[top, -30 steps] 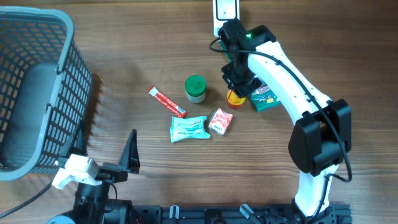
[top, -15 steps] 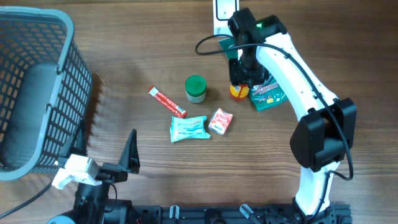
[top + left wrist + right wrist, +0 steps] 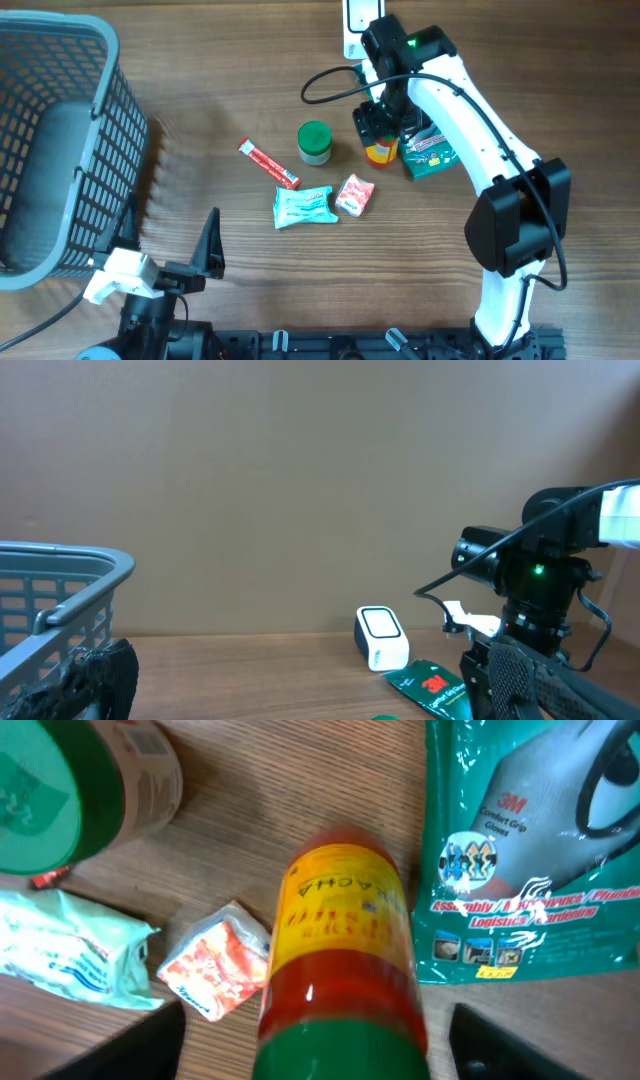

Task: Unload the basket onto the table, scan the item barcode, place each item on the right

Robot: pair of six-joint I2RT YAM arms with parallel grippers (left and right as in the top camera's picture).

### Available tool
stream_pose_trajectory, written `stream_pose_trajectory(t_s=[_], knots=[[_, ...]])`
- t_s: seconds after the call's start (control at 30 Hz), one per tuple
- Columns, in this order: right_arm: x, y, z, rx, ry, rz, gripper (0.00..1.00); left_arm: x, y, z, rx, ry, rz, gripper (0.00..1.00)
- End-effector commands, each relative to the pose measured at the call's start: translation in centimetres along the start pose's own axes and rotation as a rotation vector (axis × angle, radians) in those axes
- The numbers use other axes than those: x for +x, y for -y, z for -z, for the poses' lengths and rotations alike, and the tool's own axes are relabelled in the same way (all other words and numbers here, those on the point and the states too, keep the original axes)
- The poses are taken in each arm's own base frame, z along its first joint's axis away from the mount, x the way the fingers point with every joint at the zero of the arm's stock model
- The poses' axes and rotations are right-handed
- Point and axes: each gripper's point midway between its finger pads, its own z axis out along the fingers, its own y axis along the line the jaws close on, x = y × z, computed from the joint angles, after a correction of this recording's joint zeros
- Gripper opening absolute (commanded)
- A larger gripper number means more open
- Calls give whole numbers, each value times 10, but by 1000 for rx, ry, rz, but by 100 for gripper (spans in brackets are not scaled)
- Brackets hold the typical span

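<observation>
right under my right claw [image 3: 322, 1042] the sauce bottle [image 3: 338, 935] is loose again. a second ago my fingers were pinched in on it, and now they're spread wide with the bottle standing between them. as far as i can see neither finger is touching it. it seems to be upright on the table [image 3: 250, 80], green cap pointing up at my wrist cam, in pretty much the same spot as a second ago.

just beside it on one side is the green 3m packet [image 3: 520, 850]. on the other side there's a red and white sachet [image 3: 215, 970], then a teal pouch [image 3: 60, 955] and a green-lidded jar [image 3: 60, 790] a bit further out.

further back the white scanner [image 3: 360, 15] sits at the table edge, and the bottle is still apart from it, not up at its face. my guess is i've either set it down after a pass or let go to get a better hold. can't tell from here if the barcode ever got read, so i'd count the scan as not confirmed.

way over on the far side my left claw [image 3: 210, 250] is parked with its fingers wide apart and nothing in them, next to the grey basket [image 3: 60, 30].
</observation>
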Motion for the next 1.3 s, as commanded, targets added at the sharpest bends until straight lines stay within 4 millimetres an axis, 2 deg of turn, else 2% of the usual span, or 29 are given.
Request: stream_pose_trajectory(t_s=[0.0, 0.13, 0.27, 0.43, 0.5, 0.6, 0.73, 0.87, 1.27], knots=[[-5, -3, 3, -9, 14, 13, 99, -1, 3, 1, 16, 7, 11, 100], [-1, -5, 7, -16, 0, 11, 100, -1, 4, 1, 19, 7, 11, 100], [0, -5, 31, -17, 8, -30, 100, -1, 4, 1, 19, 7, 11, 100], [-16, -8, 78, -33, 131, -115, 100, -1, 4, 1, 19, 7, 11, 100], [-24, -9, 87, -44, 177, -168, 100, -1, 4, 1, 19, 7, 11, 100], [-32, -10, 89, -51, 209, -192, 100, -1, 4, 1, 20, 7, 11, 100], [-39, -11, 85, -55, 230, -183, 100, 0, 4, 1, 23, 6, 12, 100], [-41, -9, 69, -49, 211, -186, 100, 0, 7, 1, 37, 5, 15, 100], [-15, -1, -6, -7, 31, -257, 100, 0, 11, 2, 63, 2, 20, 100]])
